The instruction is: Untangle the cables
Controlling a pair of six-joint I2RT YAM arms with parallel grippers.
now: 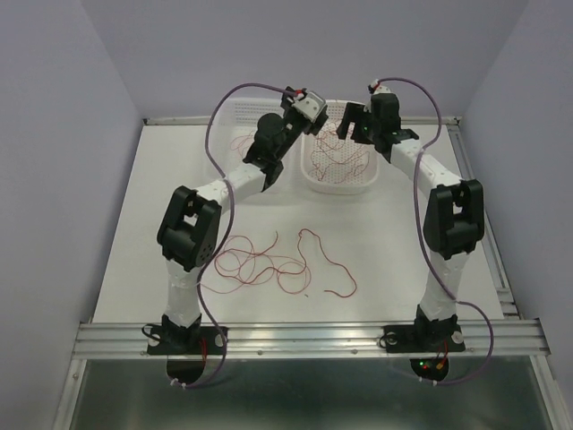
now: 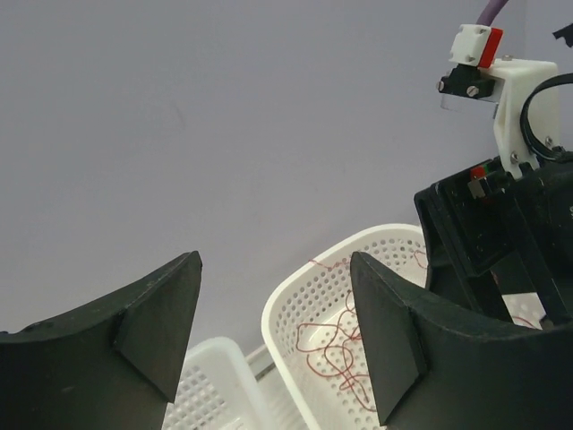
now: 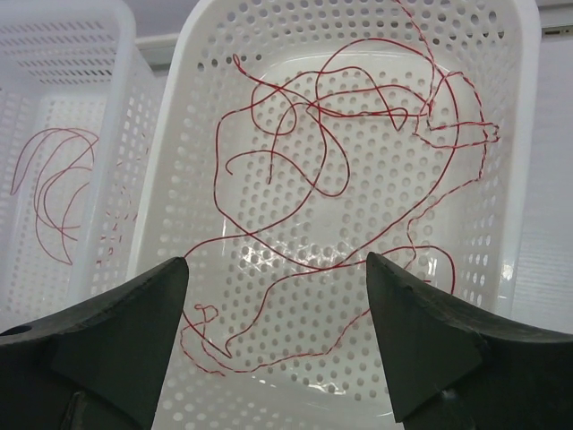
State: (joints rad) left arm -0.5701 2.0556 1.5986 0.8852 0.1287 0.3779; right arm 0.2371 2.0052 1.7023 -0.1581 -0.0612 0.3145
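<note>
No readable text in any view.

You will find no lettering, number, brand or sign to read: the small red and white part point(image 2: 474, 45) up and to the right of the left gripper point(image 2: 276, 296) shows plain faces only, and the white basket point(image 3: 515, 134) ahead of the right gripper point(image 3: 277, 296) bears just its holes.
</note>
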